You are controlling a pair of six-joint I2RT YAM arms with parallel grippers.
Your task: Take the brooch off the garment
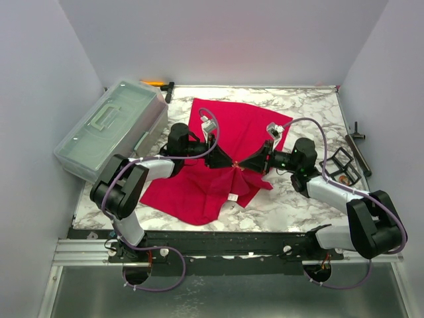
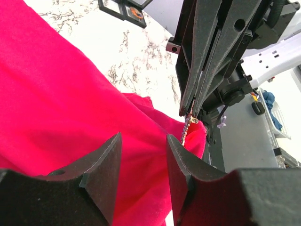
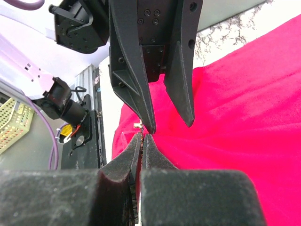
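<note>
left gripper (image 2: 143, 137): is standing part open, gripping nothing, its tips just beside the brooch (image 2: 187, 127).
right gripper (image 3: 142, 137): is clamping tight on the brooch, a small beaded metal piece at its fingertips.
brooch: is hanging against a raised peak of cloth, between both grippers.
garment (image 1: 232, 126): is lying crumpled, red, on the marble table (image 1: 298, 199).

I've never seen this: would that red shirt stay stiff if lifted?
Probably floppy: the shirt lies in folds and creases radiate toward the right gripper. Likely light, being thin cloth. Pushed, it would probably bunch rather than slide.
</note>
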